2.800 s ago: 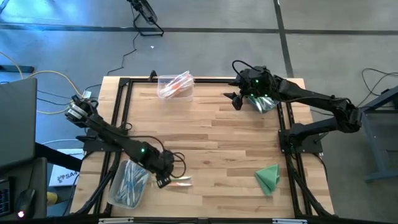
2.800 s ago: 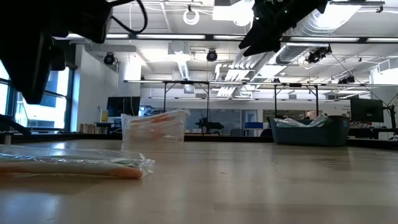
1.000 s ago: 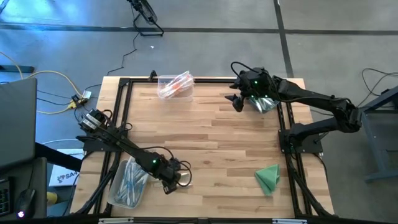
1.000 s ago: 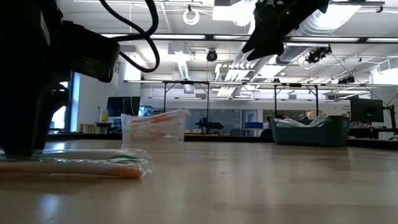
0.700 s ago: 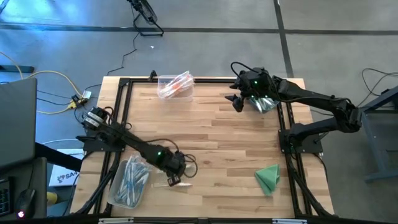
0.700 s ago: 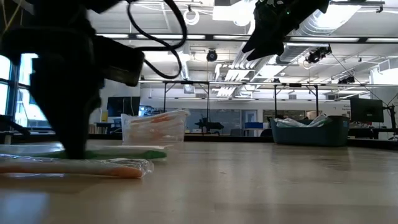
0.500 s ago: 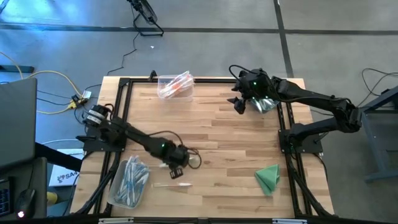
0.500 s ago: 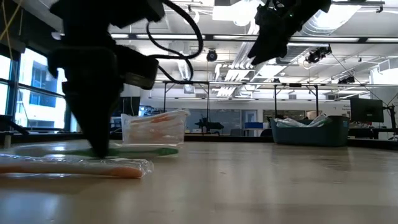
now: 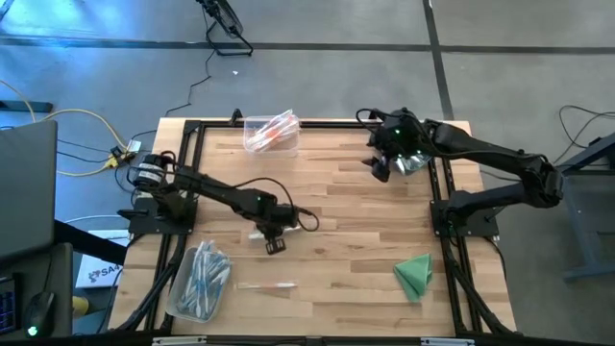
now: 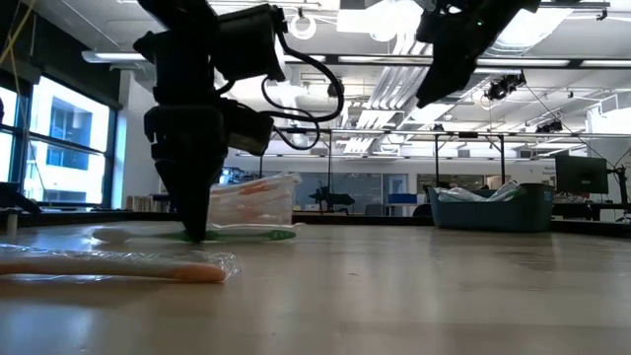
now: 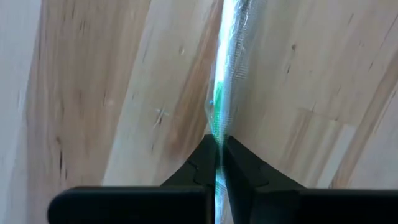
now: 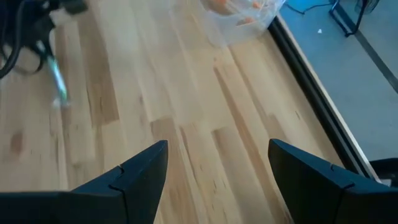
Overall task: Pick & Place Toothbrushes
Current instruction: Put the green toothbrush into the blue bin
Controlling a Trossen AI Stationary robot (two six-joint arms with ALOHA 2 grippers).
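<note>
Left gripper pinched shut on a wrapped green toothbrush, seemingly near its middle. Light, thin, slick film; likely to swivel. Right gripper wide open, empty.

Two dark jointed arms, looping black cables

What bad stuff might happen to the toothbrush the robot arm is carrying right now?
The left gripper pinches the green toothbrush through its thin clear wrapper near the middle, so it might slip out or swing while moving. It hangs low over the table in the low view, so an end could drag on the wood. The right gripper hovers open by the far right edge, away from it.
</note>
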